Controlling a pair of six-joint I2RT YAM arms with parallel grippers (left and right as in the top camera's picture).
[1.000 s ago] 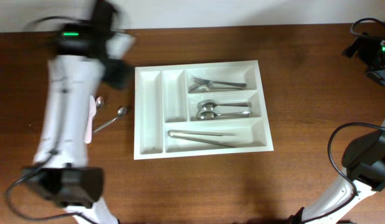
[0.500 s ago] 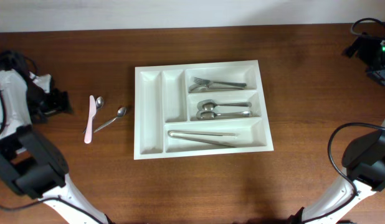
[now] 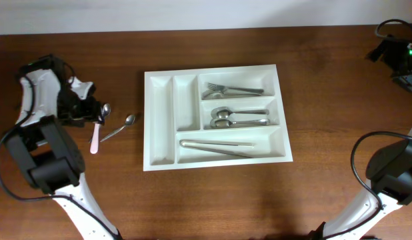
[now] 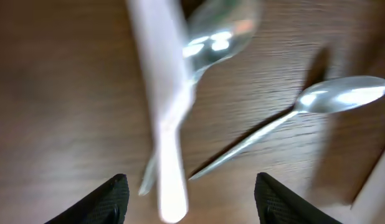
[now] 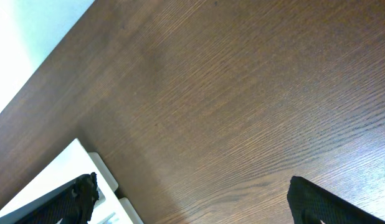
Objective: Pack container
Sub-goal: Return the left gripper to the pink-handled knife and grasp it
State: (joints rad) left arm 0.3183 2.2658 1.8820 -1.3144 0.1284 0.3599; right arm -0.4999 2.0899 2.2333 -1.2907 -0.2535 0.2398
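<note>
The white five-compartment container (image 3: 159, 120) lies mid-table. It holds forks (image 3: 233, 89) in the top wide compartment, spoons (image 3: 236, 118) in the middle one and a long utensil (image 3: 216, 145) in the bottom one. Both narrow compartments are bare. Left of it on the table lie a pale pink knife (image 3: 95, 137), a spoon (image 3: 106, 109) and a second spoon (image 3: 126, 123). My left gripper (image 3: 86, 112) is open just above the knife (image 4: 164, 124), whose handle end lies between the fingers (image 4: 195, 205). My right gripper (image 3: 393, 57) is open and empty at the far right.
The right wrist view shows bare wood between the open fingers (image 5: 195, 199) and a corner of the container (image 5: 55, 180) at lower left. In the left wrist view the first spoon's bowl (image 4: 220, 37) touches the knife; the second spoon (image 4: 342, 93) lies to its right.
My left arm swung away to the table's left edge, then came back over the loose knife and spoons. The utensils, container and right arm have not moved.
</note>
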